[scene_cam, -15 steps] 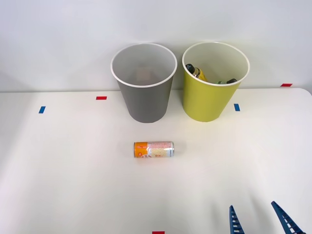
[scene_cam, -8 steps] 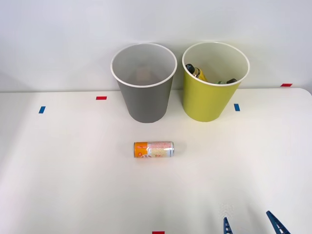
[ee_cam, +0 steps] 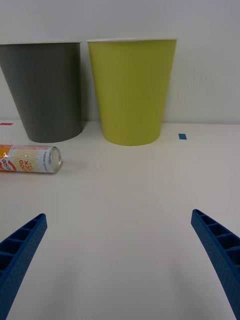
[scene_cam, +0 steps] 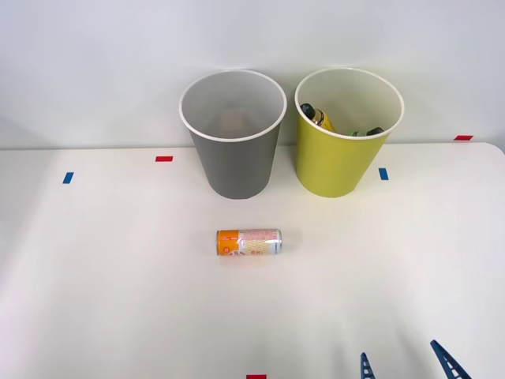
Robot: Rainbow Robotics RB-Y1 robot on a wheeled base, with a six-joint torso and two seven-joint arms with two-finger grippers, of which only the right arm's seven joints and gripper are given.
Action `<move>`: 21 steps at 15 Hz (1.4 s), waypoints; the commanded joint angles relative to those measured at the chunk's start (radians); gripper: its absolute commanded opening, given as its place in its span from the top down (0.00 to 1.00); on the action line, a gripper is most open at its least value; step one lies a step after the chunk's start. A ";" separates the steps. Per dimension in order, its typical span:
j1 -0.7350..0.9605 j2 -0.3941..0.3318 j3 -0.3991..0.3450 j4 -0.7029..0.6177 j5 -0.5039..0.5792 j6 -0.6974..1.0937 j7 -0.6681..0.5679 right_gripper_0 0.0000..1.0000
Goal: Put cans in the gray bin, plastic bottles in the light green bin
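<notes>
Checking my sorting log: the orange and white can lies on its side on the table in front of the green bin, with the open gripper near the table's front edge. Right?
Not quite. The orange and white can lies on its side in front of the gray bin, not the green bin, as the front view shows. The open gripper is near the table's front edge.

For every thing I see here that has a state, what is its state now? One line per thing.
Orange and white can: lying on its side on the table, apart from both bins.
Gray bin: upright, its contents unclear.
Light green bin: upright, holds a yellow bottle and a dark-tipped bottle.
Right gripper: jaws open, holding nothing.
</notes>
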 commanded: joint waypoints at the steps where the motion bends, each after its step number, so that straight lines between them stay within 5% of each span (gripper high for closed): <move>1: 0.000 0.000 0.000 0.000 -0.001 0.000 0.000 0.00; 21: 0.000 0.000 0.000 0.000 -0.001 0.000 0.000 0.00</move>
